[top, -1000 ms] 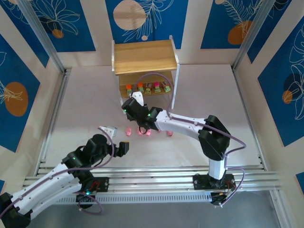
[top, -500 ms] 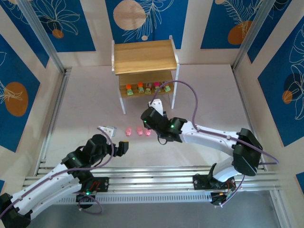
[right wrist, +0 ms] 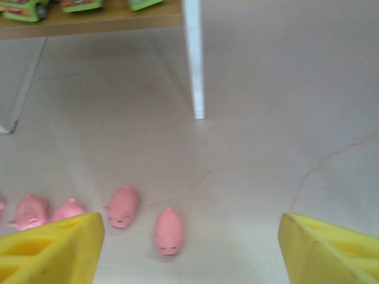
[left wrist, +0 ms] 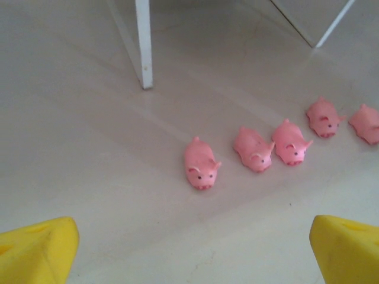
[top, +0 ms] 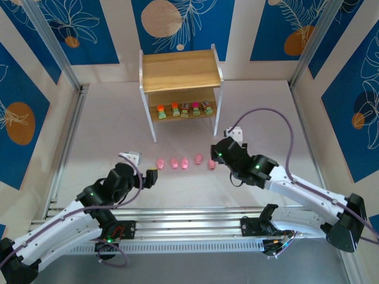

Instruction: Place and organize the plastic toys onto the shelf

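On my left, the left claw [top: 153, 176] hung released and empty low over the table [top: 100, 130]. Its yellow fingertips [left wrist: 38, 248] were spread wide and aimed toward the leftmost pink pig [left wrist: 200, 163]. From there the five pigs [top: 185, 163] ran in a row across the table in front of the shelf [top: 179, 70]. On the shelf's lower board the five green-based toy cars already sat in a line, and the top board was bare. At the right end of the row the right claw [top: 217, 155] was released too, nothing between its fingers, just beside the rightmost pig [right wrist: 169, 231].

I judged the cars done and the pigs the step in hand. Next I would need to bring a claw down over the end pig nearest it. Then I would close across its rounded body without nudging its neighbour and carry it up to the top board.
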`<state>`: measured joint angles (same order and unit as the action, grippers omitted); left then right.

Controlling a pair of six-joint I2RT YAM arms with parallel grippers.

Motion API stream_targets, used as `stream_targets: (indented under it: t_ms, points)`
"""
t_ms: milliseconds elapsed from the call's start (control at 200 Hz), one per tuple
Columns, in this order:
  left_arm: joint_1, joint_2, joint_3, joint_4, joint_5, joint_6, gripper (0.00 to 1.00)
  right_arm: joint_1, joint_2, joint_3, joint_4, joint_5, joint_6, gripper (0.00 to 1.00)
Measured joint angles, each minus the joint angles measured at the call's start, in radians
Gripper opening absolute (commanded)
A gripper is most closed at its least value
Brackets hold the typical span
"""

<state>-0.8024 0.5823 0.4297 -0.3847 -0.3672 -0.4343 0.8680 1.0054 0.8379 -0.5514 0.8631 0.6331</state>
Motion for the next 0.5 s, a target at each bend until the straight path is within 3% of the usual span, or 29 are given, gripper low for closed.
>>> stream_targets:
  t_ms: [250, 500]
  points:
    - [0.009, 0.044, 0.052, 0.018, -0.066, 0.053, 1.0, -0.117, -0.143, -0.038, -0.055, -0.025, -0.049, 0.87]
    - [0.033, 0.07, 0.097, 0.04, -0.09, 0.094, 1.0, -0.165, -0.169, -0.038, -0.078, -0.053, -0.083, 0.88]
